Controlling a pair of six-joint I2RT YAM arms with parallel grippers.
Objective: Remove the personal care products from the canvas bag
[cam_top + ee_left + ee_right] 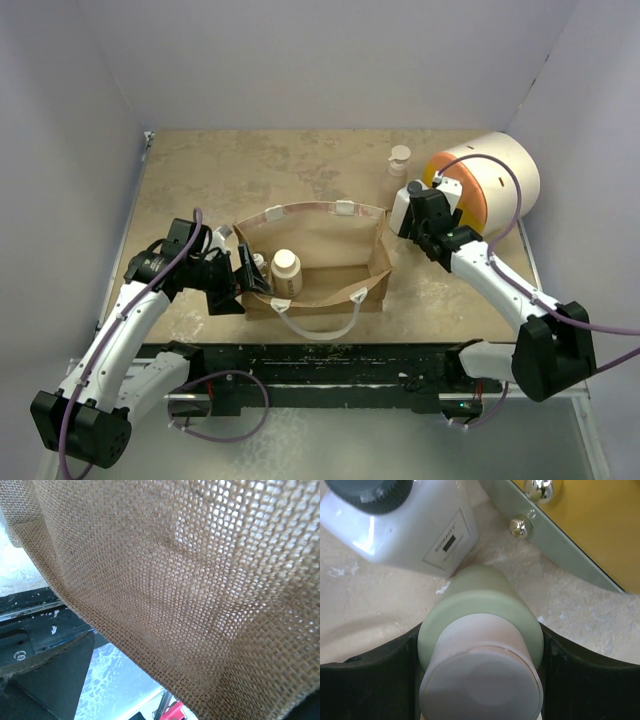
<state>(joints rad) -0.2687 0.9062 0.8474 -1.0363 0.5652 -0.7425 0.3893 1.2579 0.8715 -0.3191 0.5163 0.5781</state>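
Note:
The canvas bag (335,245) stands open at the table's middle. A cream wide-capped bottle (286,272) and a smaller bottle (259,262) stand inside at its left end. My left gripper (244,278) is open at the bag's left wall. Its wrist view is filled by the bag's weave (190,580), with one dark finger (45,680) at lower left. My right gripper (415,200) is shut on the olive-green, cream-capped bottle (480,625), right of the bag. A white black-capped bottle (405,525) sits just beyond it. The beige pump bottle (400,160) stands at the back.
A large white, orange and yellow cylinder (490,185) lies at the right rear, close behind my right gripper; its yellow end (590,520) shows in the right wrist view. White walls close off three sides. The black base rail (320,365) runs along the near edge.

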